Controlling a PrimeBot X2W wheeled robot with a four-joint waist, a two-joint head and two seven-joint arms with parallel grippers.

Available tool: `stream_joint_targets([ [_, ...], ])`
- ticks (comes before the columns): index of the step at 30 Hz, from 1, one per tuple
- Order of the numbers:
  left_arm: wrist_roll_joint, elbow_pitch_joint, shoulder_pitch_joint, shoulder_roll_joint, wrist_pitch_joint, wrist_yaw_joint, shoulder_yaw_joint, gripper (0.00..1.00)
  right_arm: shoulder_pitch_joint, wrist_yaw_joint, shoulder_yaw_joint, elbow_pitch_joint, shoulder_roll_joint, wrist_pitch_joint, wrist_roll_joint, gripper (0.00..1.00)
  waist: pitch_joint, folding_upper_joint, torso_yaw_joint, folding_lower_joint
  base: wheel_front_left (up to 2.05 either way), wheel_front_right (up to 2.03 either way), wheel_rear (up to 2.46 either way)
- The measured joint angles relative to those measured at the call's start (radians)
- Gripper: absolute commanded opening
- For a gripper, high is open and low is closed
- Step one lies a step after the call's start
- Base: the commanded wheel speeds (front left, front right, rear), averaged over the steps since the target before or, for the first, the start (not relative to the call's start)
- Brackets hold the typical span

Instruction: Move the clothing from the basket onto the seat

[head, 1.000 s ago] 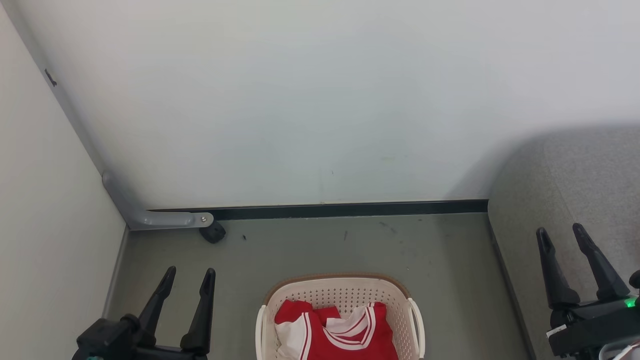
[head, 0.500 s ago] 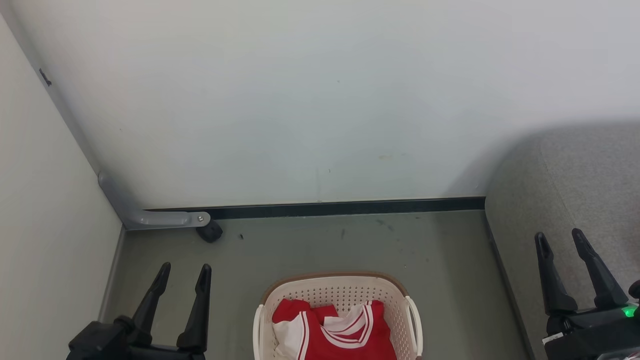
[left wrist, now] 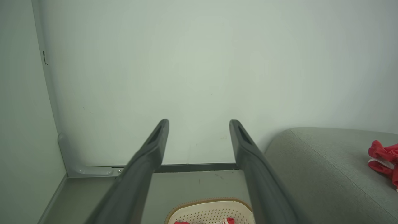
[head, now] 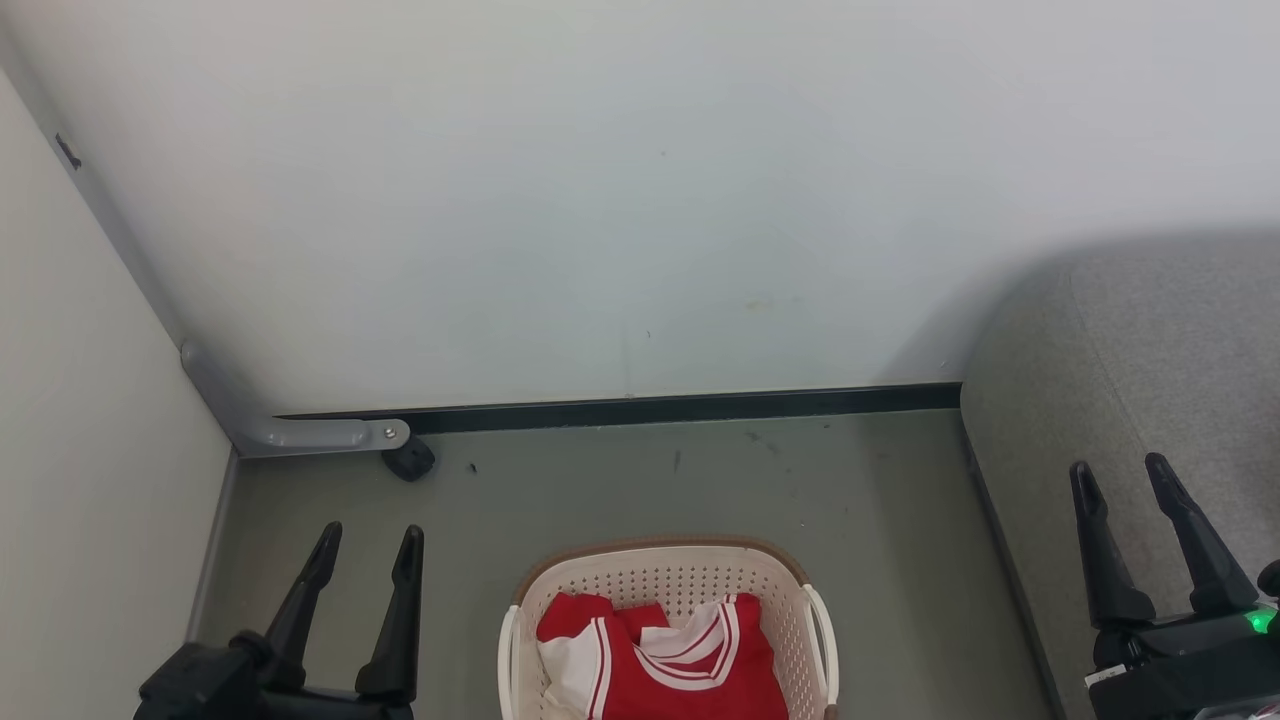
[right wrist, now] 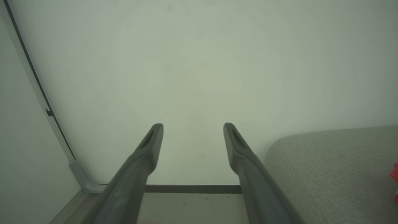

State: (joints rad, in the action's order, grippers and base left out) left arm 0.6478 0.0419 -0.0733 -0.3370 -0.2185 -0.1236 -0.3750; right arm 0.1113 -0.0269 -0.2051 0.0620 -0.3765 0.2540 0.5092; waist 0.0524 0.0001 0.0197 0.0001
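Observation:
The cream basket (head: 790, 585) stands on the floor at the bottom middle of the head view, with red clothing (head: 690, 665) trimmed in white lying inside it. Its brown rim also peeks in as the basket (left wrist: 189, 211) at the bottom of the left wrist view. The grey seat (head: 1150, 380) rises at the right. Another red garment (left wrist: 384, 158) lies on the seat (left wrist: 326, 174) in the left wrist view. My left gripper (head: 368, 540) hangs open to the left of the basket, holding nothing. My right gripper (head: 1120, 472) is open and empty in front of the seat.
A white wall (head: 640, 200) closes the back, with a dark skirting strip (head: 700, 408) along its foot. A second wall (head: 80, 480) stands at the left, with a grey bracket (head: 300, 435) and a small black caster (head: 408, 462) in the corner. Grey-green floor (head: 700, 490) lies beyond the basket.
The whole head picture has shifted slightly left and up, so the camera moved. Both grippers stay open and keep their places; the clothing in the basket lies as before.

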Motion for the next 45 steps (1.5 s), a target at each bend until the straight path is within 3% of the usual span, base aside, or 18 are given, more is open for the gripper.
stream_joint_targets([
  [14,-0.031,0.035,0.007,0.001,0.024,0.000,0.015,1.00,0.009,-0.014,-0.001,-0.026,0.014,0.003,-0.003,1.00,0.055,0.0000,-0.023,0.0000,0.00,0.00,0.00],
  [25,-0.041,0.032,-0.098,0.014,0.074,0.000,0.001,1.00,0.071,-0.021,-0.004,-0.040,0.016,0.003,-0.010,1.00,0.168,0.0000,-0.054,0.0001,0.00,0.00,0.00],
  [45,-0.044,-0.127,-0.350,0.070,0.184,0.028,-0.066,1.00,0.216,-0.036,-0.010,-0.070,0.050,0.003,-0.017,1.00,0.422,0.0000,-0.129,0.0001,0.00,0.00,0.00],
])
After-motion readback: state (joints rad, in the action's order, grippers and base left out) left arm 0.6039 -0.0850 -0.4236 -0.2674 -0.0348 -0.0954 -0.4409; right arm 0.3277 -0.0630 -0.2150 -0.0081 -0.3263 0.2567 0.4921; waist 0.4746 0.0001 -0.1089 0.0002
